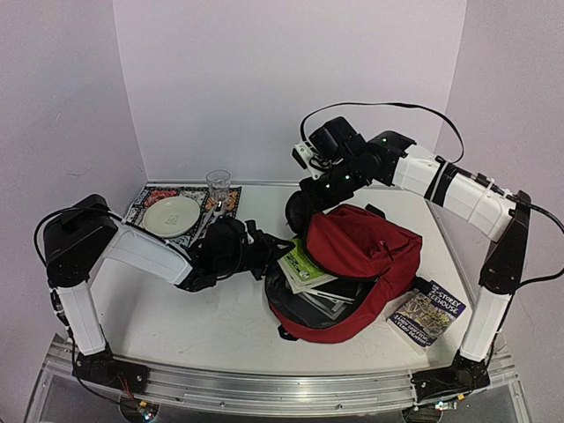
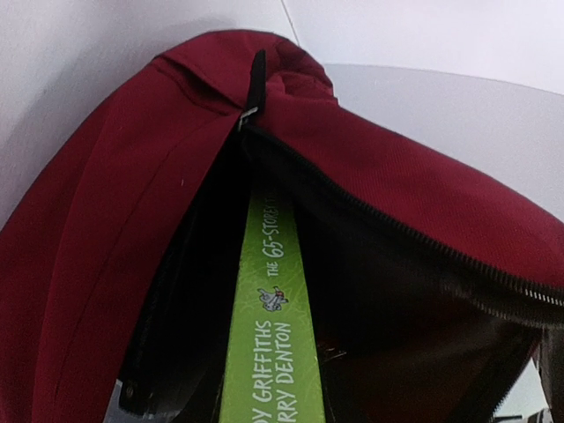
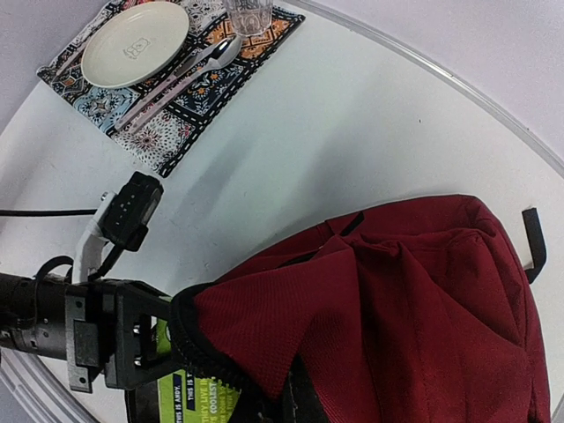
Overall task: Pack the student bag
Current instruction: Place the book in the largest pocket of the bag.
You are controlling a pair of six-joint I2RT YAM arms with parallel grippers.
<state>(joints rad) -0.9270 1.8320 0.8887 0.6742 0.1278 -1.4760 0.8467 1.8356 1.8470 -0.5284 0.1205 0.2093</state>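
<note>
Red student bag [image 1: 357, 242] open | left fingers [image 3: 145, 298] hold green book [image 2: 269, 335] | right fingers [image 1: 300, 210] pinch its flap

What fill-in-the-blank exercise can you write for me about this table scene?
1. The student bag is dark ___ in colour.
2. The book in its opening has a ___ spine.
3. On the placemat sits a round, pale ___.
Missing words: red; green; plate.

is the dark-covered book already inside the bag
No, the dark-covered book lies flat on the table just outside the student bag, near the right arm's base.
</note>
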